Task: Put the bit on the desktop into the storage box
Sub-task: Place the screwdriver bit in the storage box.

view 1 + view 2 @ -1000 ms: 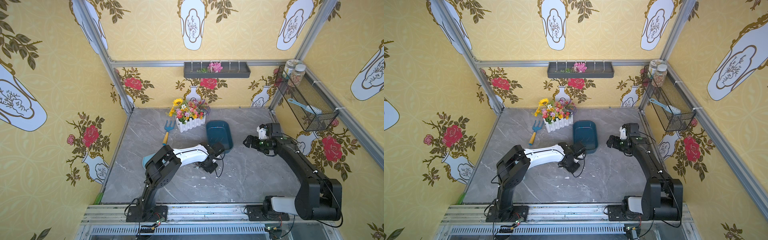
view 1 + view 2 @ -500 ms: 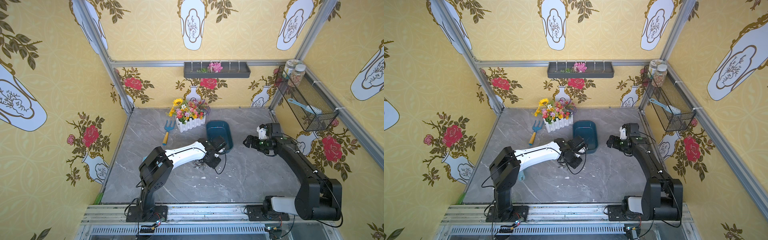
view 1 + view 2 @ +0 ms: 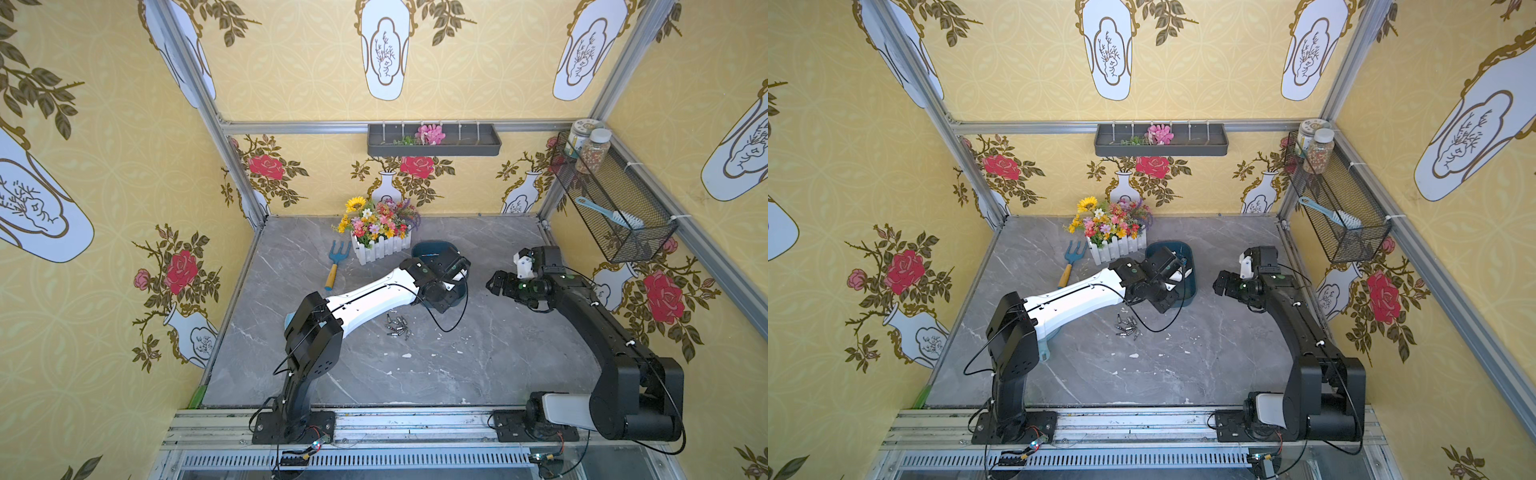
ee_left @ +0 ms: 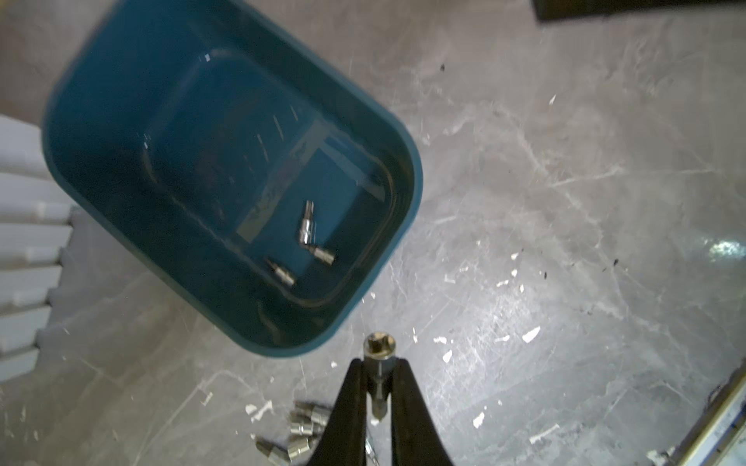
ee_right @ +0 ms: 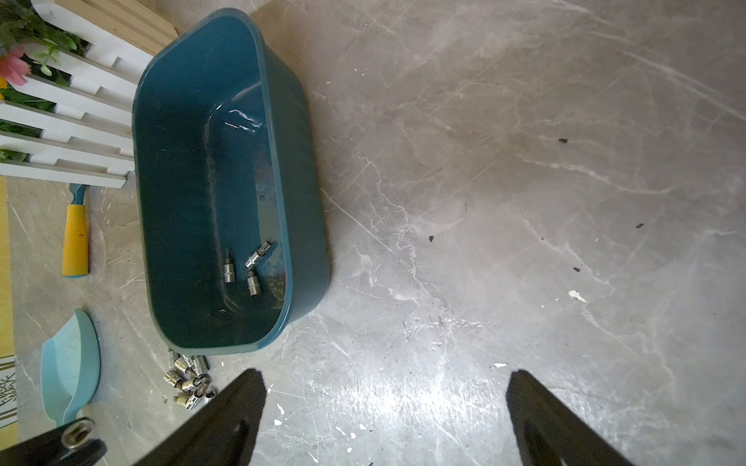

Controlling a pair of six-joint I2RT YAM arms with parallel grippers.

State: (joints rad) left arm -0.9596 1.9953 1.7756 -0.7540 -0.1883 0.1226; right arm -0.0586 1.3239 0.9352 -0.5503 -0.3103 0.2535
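Note:
My left gripper [image 4: 379, 377] is shut on a small silver bit [image 4: 379, 347]. It holds the bit in the air just outside the near end rim of the dark teal storage box [image 4: 121, 161]. In both top views this gripper [image 3: 454, 272] hangs over the box [image 3: 420, 249] and hides much of it. Three bits [image 5: 250, 266] lie inside the box [image 5: 298, 161]. Several more bits [image 3: 398, 326] lie in a pile on the grey desktop [image 3: 457, 374], close to the box's near end. My right gripper [image 5: 383, 387] stands open and empty over bare desktop to the right of the box.
A white picket planter with flowers [image 3: 380, 245] stands against the box's far left side. A blue garden fork with a yellow handle [image 3: 334, 266] lies beside it. A pale blue scoop [image 5: 72, 363] lies under my left arm. A wire basket [image 3: 615, 208] hangs on the right wall.
My left arm has swung up and away from the pile of bits toward the storage box, carrying one bit. The right arm has not moved.

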